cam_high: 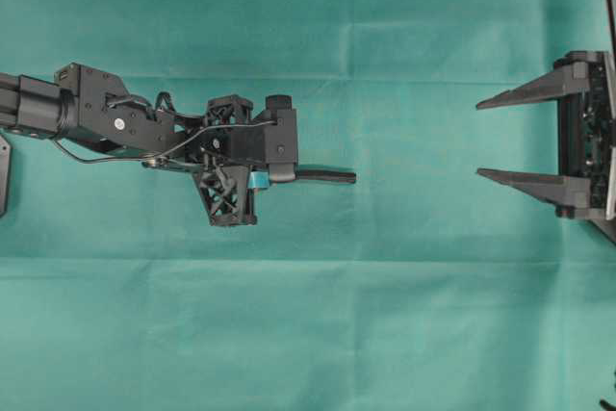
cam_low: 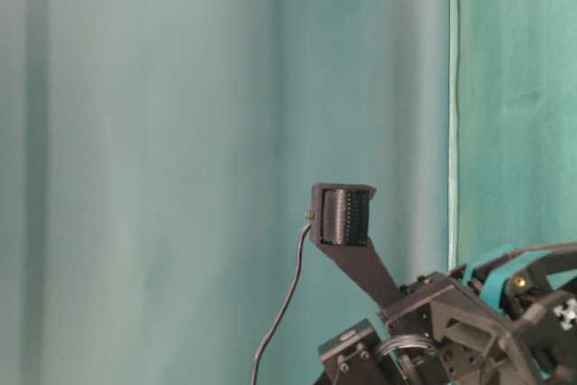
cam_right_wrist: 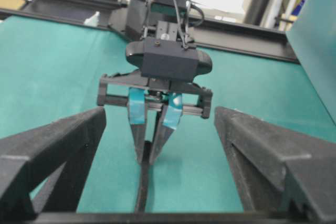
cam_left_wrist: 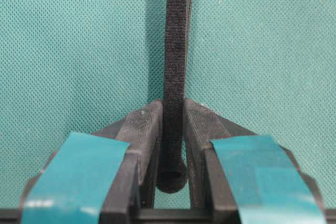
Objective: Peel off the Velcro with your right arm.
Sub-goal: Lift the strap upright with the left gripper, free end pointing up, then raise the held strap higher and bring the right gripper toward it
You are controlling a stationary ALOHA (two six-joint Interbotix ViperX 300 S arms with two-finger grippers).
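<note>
Overhead: the left gripper (cam_high: pixel 289 176) clamps the Velcro (cam_high: pixel 325 177), whose free end points right, offered toward the right gripper (cam_high: pixel 486 138), which waits well apart with fingers spread wide.

Left wrist: taped fingers (cam_left_wrist: pixel 142 145) pinch the strip near its rounded end, holding it out for the right gripper.

Right wrist: spread fingers (cam_right_wrist: pixel 58 150) frame the strip (cam_right_wrist: pixel 143 190).

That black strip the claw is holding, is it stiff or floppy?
Probably bendy: the Velcro is thin and curves slightly above the left claw in the wrist view. Likely light too. Its fuzzy surface probably won't slip.
</note>
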